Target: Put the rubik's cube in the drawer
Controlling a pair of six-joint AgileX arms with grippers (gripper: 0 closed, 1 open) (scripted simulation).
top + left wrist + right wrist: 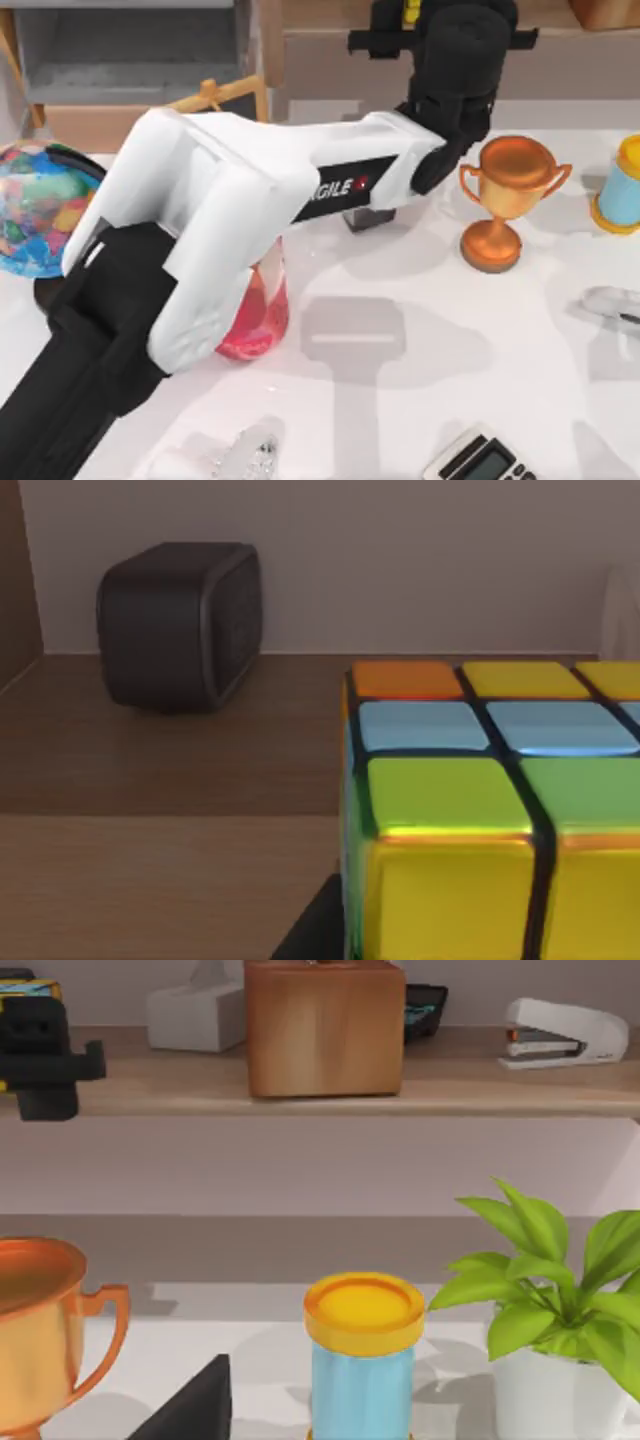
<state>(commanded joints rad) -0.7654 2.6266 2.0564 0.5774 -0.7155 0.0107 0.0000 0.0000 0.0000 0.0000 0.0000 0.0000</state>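
The rubik's cube point(470, 820), with yellow, green, blue and orange squares, sits close up between my left gripper's fingers point(310, 935) over a wooden shelf. From above, my left arm reaches across the table to the back shelf, and the left gripper point(400, 25) is shut on the cube point(410, 12), of which a yellow sliver shows. The right wrist view has that gripper and the cube point(25, 990) at the shelf's end. The drawer point(130, 50) stands open at the back left, with a grey inside and a light wood front. A dark part of my right gripper point(190, 1400) shows low down.
A black speaker point(180, 625) stands on the shelf near the cube. A wooden box point(325, 1025) and a stapler point(565, 1030) also sit there. On the table are a trophy point(510, 200), a blue jar point(622, 185), a globe point(40, 205), a red flask point(255, 310) and a calculator point(480, 460).
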